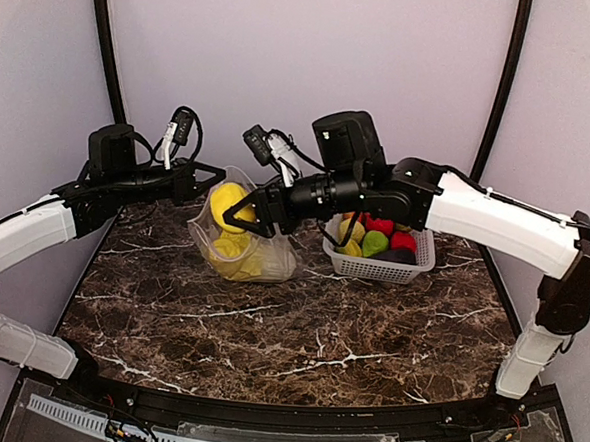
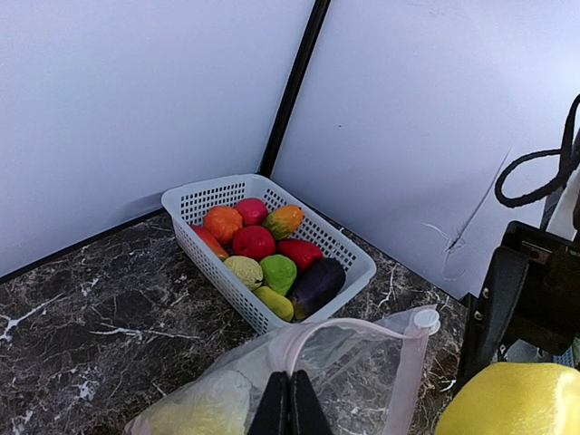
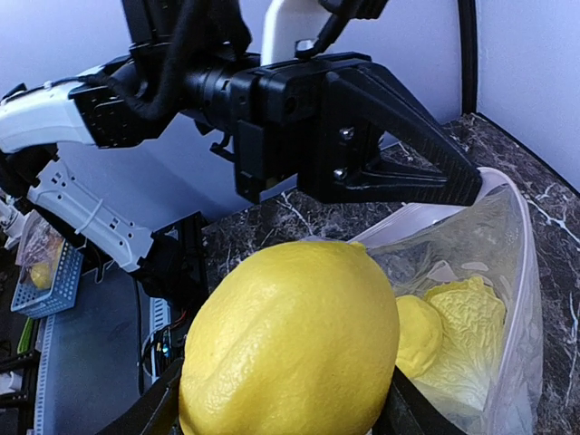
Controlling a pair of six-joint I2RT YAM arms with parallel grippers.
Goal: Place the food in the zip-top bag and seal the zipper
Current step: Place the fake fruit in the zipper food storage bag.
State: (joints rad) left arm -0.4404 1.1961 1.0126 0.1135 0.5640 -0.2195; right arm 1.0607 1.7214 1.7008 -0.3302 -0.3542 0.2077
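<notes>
Zip-top bag [image 2: 362, 349], clear and floppy, tight in left pincer [image 2: 290, 403]; dimpled yellow lemon [image 3: 290, 344] within right pincer [image 3: 283, 415]

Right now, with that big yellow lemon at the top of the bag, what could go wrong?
1. The lemon in the right gripper looks wide next to the mouth of the zip-top bag. It might bump the rim and roll onto the table.
2. The left gripper pinches just one spot of the floppy edge by the zipper, so a dropped lemon could tug it loose.
3. Yellow food already sits inside, so the lemon may pile up high and block the seal.
</notes>
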